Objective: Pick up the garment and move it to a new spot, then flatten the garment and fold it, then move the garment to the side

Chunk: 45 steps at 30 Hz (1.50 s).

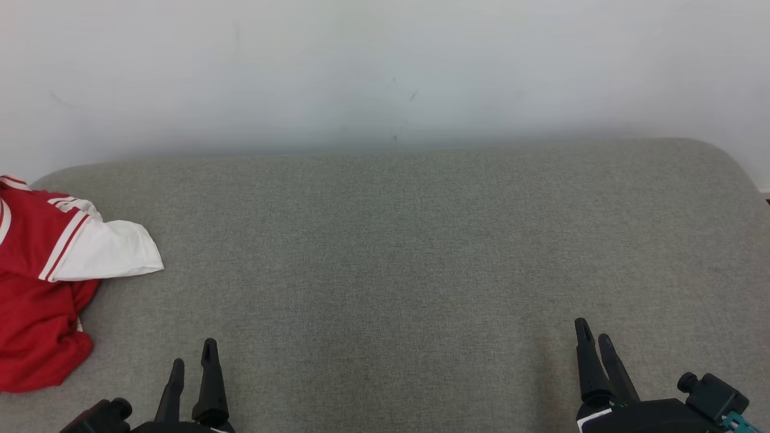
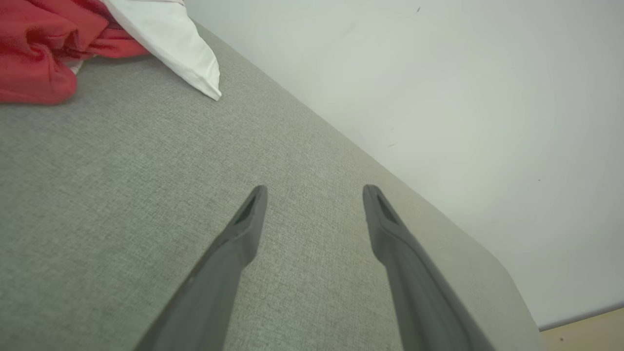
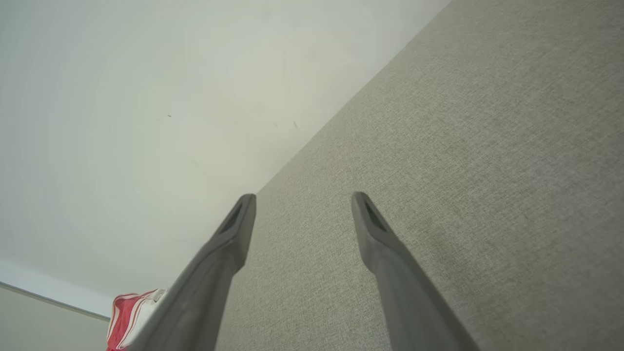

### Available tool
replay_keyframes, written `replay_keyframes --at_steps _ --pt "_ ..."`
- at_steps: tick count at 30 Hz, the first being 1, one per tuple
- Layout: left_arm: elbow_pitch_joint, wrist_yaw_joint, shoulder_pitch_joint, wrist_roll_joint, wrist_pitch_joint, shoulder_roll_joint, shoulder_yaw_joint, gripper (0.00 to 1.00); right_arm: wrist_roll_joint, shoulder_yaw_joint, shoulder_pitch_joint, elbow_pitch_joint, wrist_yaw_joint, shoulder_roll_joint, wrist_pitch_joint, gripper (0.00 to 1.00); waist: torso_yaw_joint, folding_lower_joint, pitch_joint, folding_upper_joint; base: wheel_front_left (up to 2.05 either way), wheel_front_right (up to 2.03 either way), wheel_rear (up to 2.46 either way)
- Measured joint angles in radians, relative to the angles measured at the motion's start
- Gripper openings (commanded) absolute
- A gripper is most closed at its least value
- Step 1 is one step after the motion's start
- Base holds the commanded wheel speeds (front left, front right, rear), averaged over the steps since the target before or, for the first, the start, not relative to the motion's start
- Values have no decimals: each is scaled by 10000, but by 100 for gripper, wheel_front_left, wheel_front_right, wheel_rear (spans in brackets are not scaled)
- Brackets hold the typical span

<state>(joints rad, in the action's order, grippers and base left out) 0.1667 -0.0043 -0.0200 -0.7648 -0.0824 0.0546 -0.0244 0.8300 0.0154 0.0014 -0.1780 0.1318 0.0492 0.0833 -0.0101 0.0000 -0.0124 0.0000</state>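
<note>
Garment (image 1: 36, 282) left of left end effector (image 1: 194, 352).

The light is soft and even, bright enough everywhere, and I see no glare. On the plain white wall (image 1: 385, 72) a dim grey band lies just above the grey woven fabric surface (image 1: 421, 240). My left claw (image 2: 315, 187) and my right claw (image 3: 303, 195) throw no sharp shadow. Low in the wrist views they look soft and unfocused, while the weave is sharp.
</note>
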Motion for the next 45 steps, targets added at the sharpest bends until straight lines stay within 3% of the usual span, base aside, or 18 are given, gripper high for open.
replay_keyframes --at_steps 45 --pt "-464 305 575 4901 -1183 23 -512 100 -4753 -420 446 290 0 6 1170 100 -188 1 9 0 0 0 0"
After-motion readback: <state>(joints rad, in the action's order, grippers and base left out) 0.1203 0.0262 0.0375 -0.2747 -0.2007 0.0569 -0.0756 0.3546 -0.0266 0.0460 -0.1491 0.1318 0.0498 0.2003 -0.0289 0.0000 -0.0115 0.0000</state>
